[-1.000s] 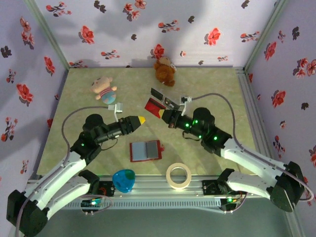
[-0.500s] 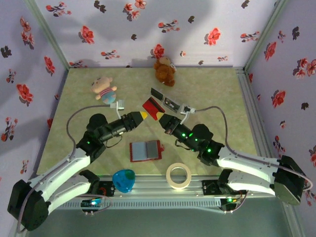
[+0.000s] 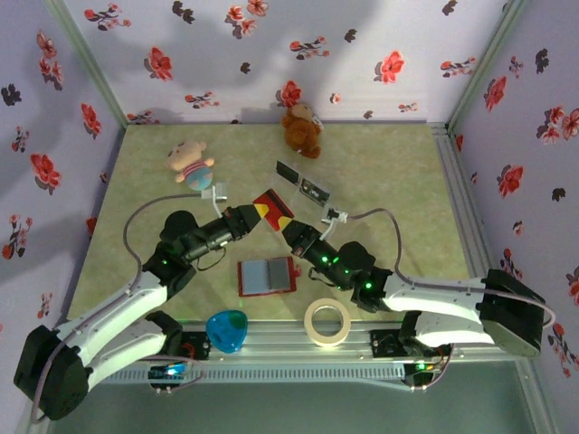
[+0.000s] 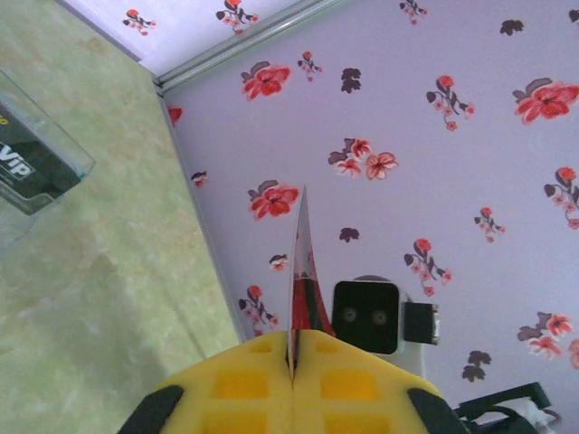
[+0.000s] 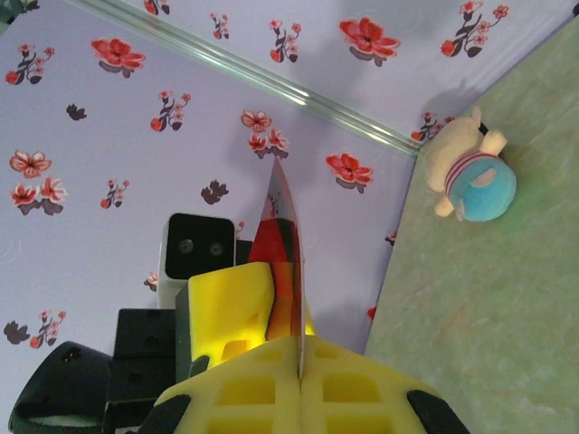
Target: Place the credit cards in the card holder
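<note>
Mid-table, top view: red card (image 3: 271,204) bridging left gripper (image 3: 256,215) and right gripper (image 3: 288,226); open card holder (image 3: 266,276) flat on mat (image 3: 380,181) nearby.
Wrist views: card edge-on, pointing straight out from fingertips (image 4: 235,380); left wrist adds black VIP card (image 4: 23,167).
Left claw: pinching red card.
Right claw: pinching same card.

Soft diffuse light coming from above, broad blurry shadows lying on the back wall (image 3: 208,36), tabletop (image 3: 389,172) being lit evenly, top view looking slightly grainy, wrist views rendering the card (image 4: 303,289) crisp, near jaws looking soft.
</note>
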